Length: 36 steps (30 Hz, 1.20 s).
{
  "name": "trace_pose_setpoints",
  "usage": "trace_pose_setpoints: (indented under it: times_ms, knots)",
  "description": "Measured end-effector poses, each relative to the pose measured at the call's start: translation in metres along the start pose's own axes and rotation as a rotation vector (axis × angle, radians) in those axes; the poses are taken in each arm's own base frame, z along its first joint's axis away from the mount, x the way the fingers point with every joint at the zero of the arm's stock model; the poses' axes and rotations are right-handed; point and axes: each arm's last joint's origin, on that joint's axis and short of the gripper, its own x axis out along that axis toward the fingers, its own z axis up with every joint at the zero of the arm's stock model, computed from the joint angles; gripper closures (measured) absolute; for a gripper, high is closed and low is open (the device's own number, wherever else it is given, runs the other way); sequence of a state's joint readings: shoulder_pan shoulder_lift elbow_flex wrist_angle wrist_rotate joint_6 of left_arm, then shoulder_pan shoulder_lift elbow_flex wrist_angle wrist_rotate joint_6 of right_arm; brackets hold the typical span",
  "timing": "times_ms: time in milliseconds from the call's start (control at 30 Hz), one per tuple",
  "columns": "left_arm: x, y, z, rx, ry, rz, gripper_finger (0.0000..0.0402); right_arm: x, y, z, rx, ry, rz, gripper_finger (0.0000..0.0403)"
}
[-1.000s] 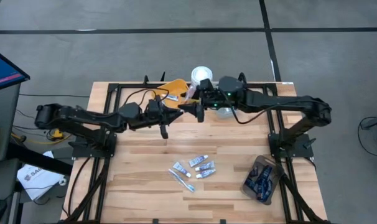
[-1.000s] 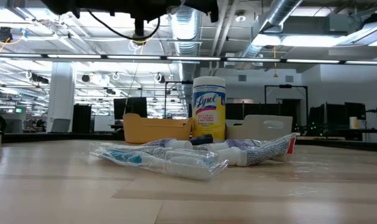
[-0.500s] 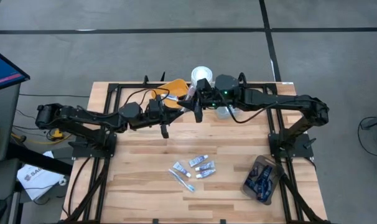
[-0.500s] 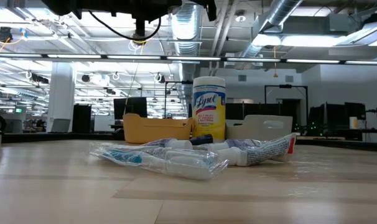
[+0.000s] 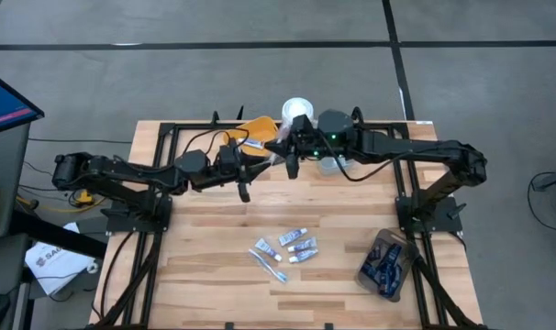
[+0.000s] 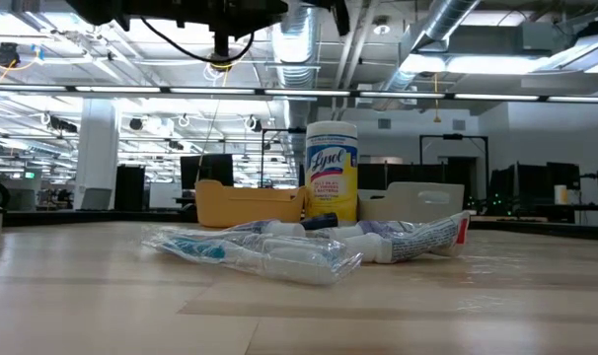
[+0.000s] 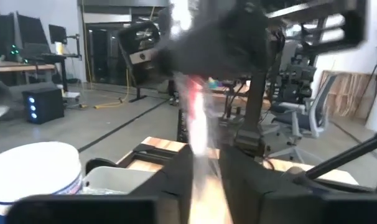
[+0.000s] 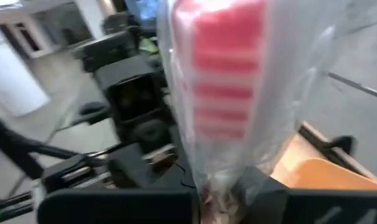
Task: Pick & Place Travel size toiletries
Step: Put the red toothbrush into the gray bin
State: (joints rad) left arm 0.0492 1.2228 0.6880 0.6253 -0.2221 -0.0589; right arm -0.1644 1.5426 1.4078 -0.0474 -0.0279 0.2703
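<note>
A toiletry in a clear wrapper with a red-striped part (image 8: 219, 93) hangs in the air between my two grippers, above the table's far middle; it shows as a pale strip (image 5: 274, 158) from above. My left gripper (image 5: 262, 163) comes from the left and my right gripper (image 5: 288, 158) from the right, only the right one shut on it. Several more white-and-blue tubes (image 5: 287, 249) lie flat on the wood nearer the front (image 6: 279, 251). My left gripper is opening its two fingers to let go of one end of the wrapped toiletry (image 7: 204, 168), coming about level from the table's left. The packet is lifted clear and reaches on toward the other gripper. My right gripper pinches the wrapper's other end (image 8: 216, 180) between its two fingers, coming from the table's right. The red-striped part stands out beyond the fingers, clear of the table.
A yellow bin (image 5: 250, 133) and a white-lidded yellow canister (image 5: 298, 108) stand just behind the grippers. A clear container (image 5: 333, 165) sits under the right arm. A dark tray of navy packets (image 5: 385, 264) lies at the front right.
My right gripper has moved a little toward the table's left, up to the packet at my left gripper's tip, and has shut on it. The left arm has stayed where it was.
</note>
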Motion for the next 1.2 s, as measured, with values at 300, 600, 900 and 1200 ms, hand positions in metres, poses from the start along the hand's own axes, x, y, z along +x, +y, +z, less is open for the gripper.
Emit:
trace_pose_setpoints:
  times_ms: [300, 600, 900, 1200]
  knots:
    - [0.0, 0.0, -0.002, 0.006, 0.023, 0.001, 0.0185, -0.039, -0.019, 0.021, 0.003, -0.017, -0.197, 0.0393]
    - [-0.001, 0.002, -0.009, -0.011, 0.084, 0.07, 0.0113, -0.077, -0.071, 0.003, 0.075, 0.269, -0.667, 0.0393]
    - [-0.001, 0.002, -0.009, -0.027, 0.089, 0.073, 0.0112, -0.059, -0.144, -0.041, 0.159, 0.623, -0.904, 0.0393]
    - [-0.001, 0.003, -0.015, -0.059, 0.145, 0.082, 0.0112, -0.043, -0.187, -0.082, 0.188, 0.888, -0.98, 0.0393]
